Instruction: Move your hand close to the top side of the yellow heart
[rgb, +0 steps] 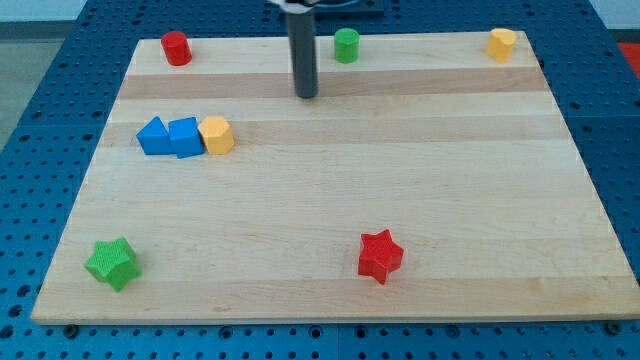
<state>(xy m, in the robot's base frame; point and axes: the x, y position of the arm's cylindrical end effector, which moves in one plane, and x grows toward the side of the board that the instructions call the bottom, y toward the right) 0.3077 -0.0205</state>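
Note:
My tip (305, 96) rests on the board near the view's top, a little left of centre. A yellow block (501, 44) that looks heart-shaped sits in the top right corner, far to the right of the tip. A second yellow block (216, 134), more many-sided, lies at the left, touching a blue cube (186, 137) with a blue triangle (153, 136) beside it. This group lies left of the tip and lower in the view. The tip touches no block.
A red cylinder (177, 48) stands at the top left and a green cylinder (346, 45) just right of the rod. A green star (112, 263) lies at the bottom left, a red star (380, 255) at the bottom centre. The wooden board (330, 190) lies on a blue perforated table.

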